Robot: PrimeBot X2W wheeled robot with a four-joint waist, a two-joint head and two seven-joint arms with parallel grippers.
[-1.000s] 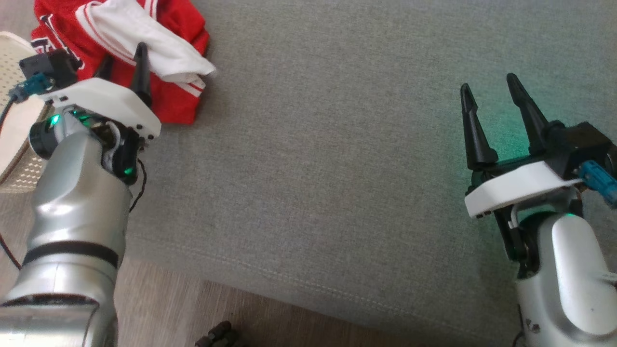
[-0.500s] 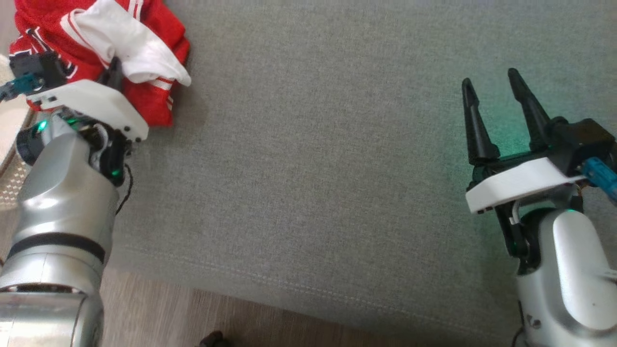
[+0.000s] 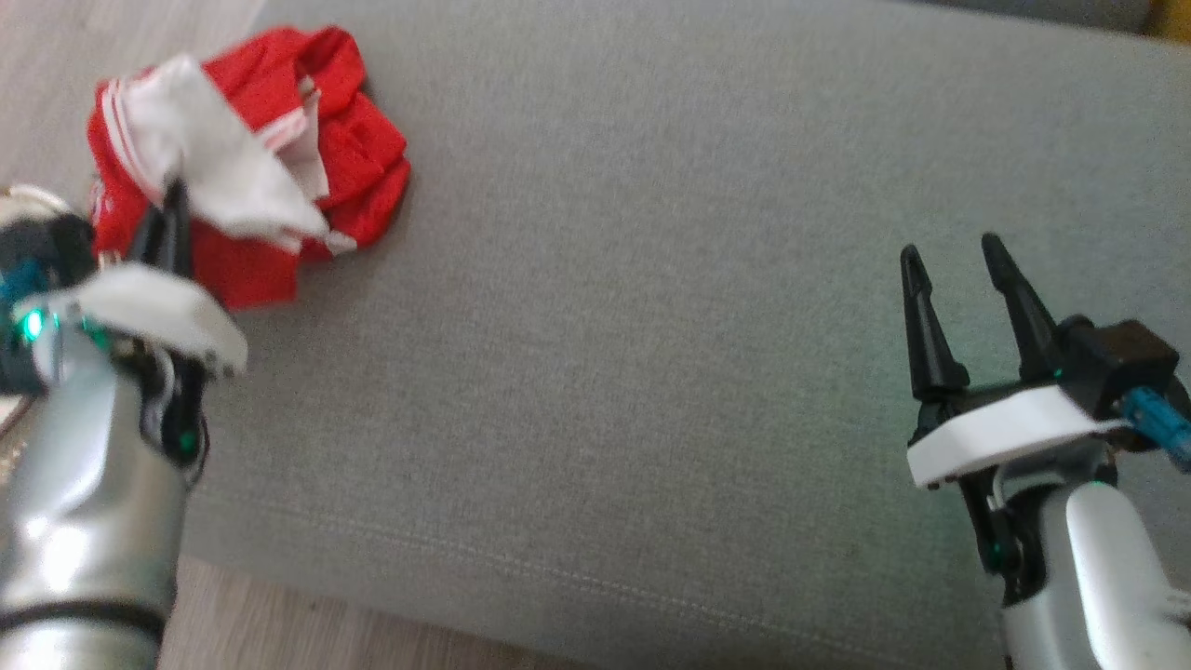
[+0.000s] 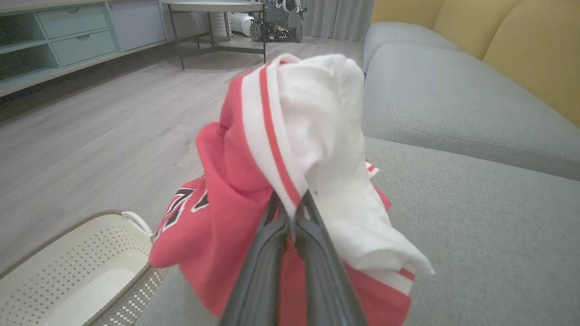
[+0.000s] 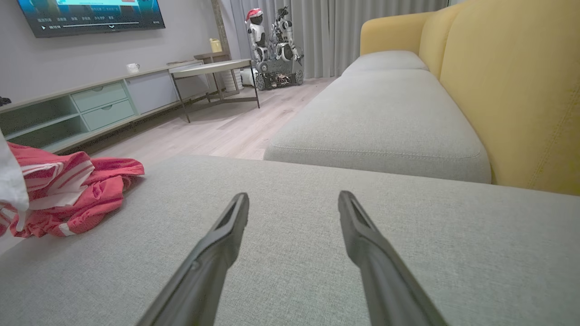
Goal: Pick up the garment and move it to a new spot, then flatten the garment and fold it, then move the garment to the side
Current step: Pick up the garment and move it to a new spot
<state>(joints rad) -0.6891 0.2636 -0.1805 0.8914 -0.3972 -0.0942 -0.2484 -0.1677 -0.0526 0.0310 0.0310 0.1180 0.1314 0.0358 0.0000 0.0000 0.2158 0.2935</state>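
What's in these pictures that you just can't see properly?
Head view: the left gripper is blurred, so its grip on the garment is unclear there.
Left wrist view: the print on the garment is folded under and unreadable.
Left wrist view: the basket is cut off by the bottom edge.
Right wrist view: writing on the TV screen is too small.

Garment (image 3: 358,181) on cushion (image 3: 651,354), left end, basket (image 4: 77,267) beside it, right claw (image 3: 951,247) opposite
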